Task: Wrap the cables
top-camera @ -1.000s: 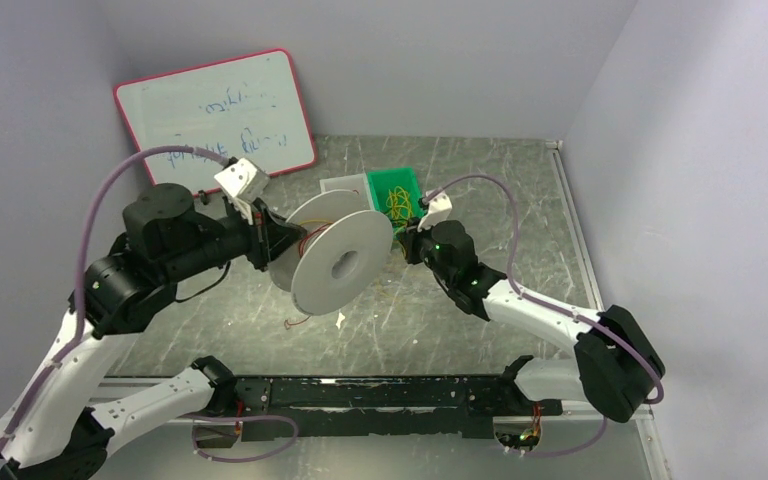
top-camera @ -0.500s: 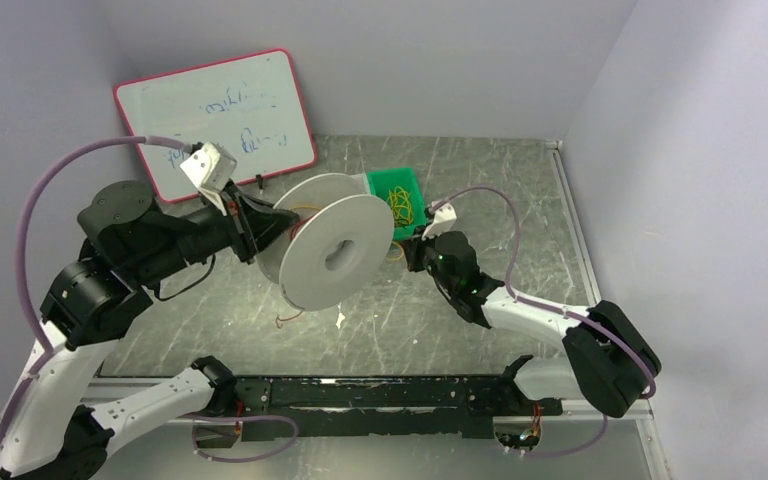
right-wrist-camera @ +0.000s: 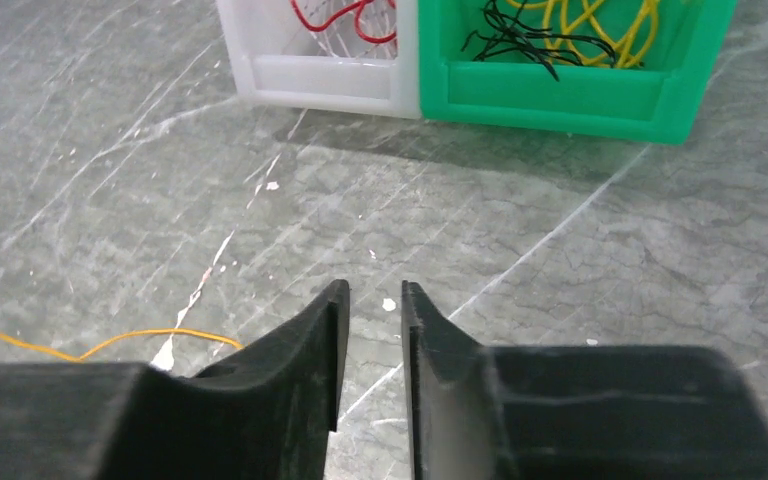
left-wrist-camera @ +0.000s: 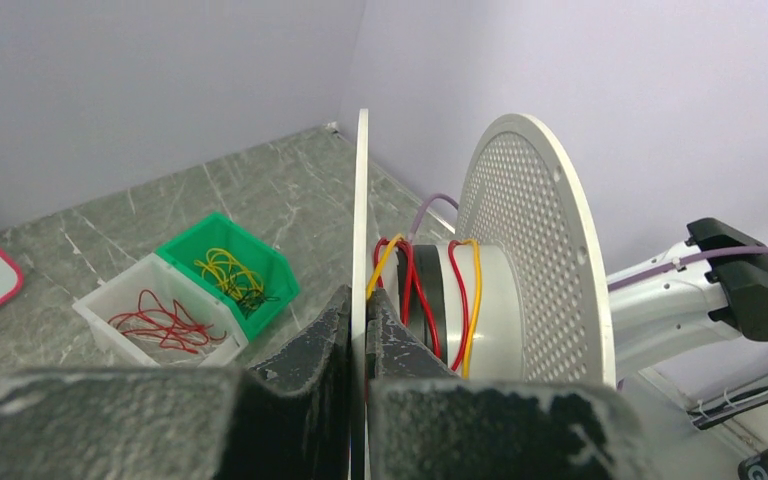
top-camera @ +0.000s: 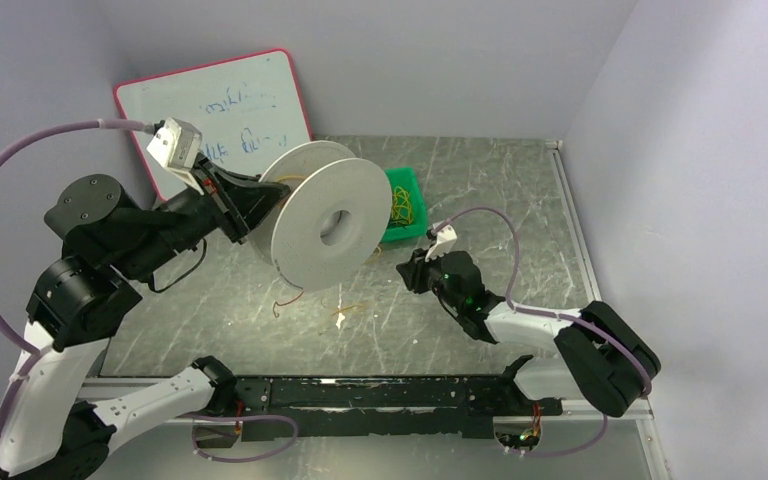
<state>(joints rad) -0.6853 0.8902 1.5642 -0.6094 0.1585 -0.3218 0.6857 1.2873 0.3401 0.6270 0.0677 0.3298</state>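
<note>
Scratched stone tabletop (top-camera: 520, 190), stringy cables (left-wrist-camera: 412, 292), perforated spool (left-wrist-camera: 535, 260)

You've got 3 plain pale-lavender walls (top-camera: 440, 60) boxing the desk (top-camera: 520, 190): far, left, right. Desk top is grey stone-look with white veins and scratches. Red-framed whiteboard (top-camera: 240, 100) leans at the far-left corner, blue scribbles on it, unreadable. Black rail (top-camera: 390, 395) runs along the near edge, thin metal strip (top-camera: 563, 160) along the right edge. Light is even, shadows soft.
</note>
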